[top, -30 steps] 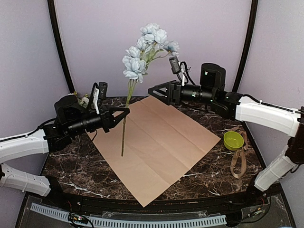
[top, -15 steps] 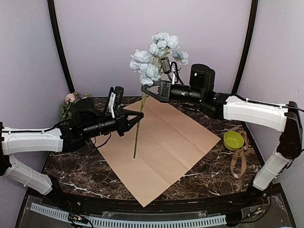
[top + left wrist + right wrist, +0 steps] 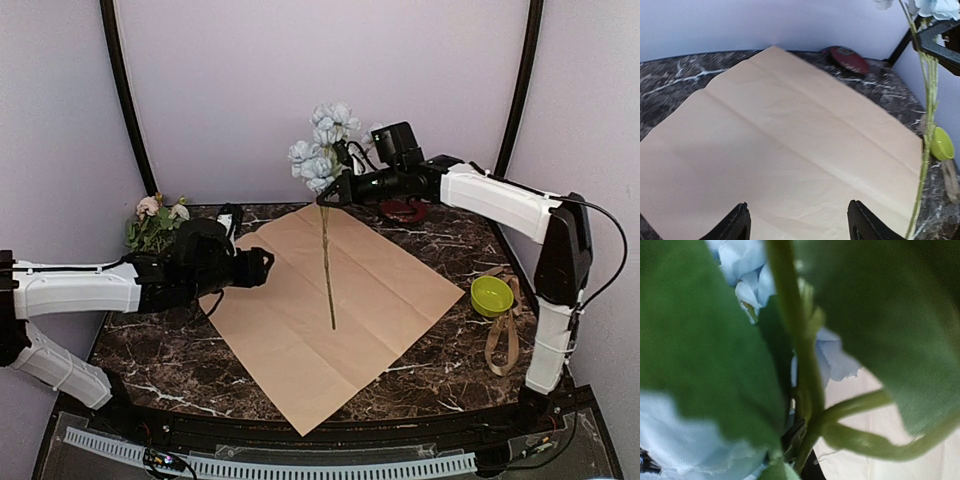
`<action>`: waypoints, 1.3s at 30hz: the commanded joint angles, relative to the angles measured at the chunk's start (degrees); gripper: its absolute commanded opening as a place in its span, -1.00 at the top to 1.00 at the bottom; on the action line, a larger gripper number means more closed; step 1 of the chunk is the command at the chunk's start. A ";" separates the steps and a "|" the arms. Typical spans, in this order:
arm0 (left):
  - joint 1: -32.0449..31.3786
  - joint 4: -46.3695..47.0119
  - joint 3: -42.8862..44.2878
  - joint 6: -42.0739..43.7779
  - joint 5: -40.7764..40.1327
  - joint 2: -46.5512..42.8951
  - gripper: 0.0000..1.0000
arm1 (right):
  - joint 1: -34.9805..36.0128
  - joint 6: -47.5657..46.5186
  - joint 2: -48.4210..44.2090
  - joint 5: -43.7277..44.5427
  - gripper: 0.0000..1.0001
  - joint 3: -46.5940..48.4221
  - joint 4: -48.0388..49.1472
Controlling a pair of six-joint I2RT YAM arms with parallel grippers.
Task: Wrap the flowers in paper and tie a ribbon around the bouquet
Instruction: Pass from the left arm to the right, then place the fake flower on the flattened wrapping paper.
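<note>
- In the right wrist view the flowers (image 3: 801,340) hid the fingers; from above, the right gripper (image 3: 328,197) clenched their stem.
- The left gripper (image 3: 797,212) hovered, jaws apart, over the paper (image 3: 360,290) near its left edge.

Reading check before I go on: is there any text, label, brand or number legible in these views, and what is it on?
None can be read.
The paper, the ribbon, the green bowl and the pale blue flowers show no print or tag.
The dark red object at the back is too blurred to tell whether it bears a mark.
</note>
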 commanded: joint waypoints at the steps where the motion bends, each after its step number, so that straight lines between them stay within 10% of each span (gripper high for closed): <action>1: 0.67 -11.88 1.21 -5.47 -5.32 5.59 -0.36 | -0.54 1.06 7.51 0.89 1.00 4.50 -6.43; 24: 0.93 -7.77 1.84 -9.43 6.70 24.38 -0.22 | -3.57 9.49 33.17 4.32 1.00 21.74 -3.56; 39: 0.95 -6.29 1.28 -7.91 6.89 21.50 -0.20 | -3.87 3.16 32.68 17.59 -0.02 25.06 -9.64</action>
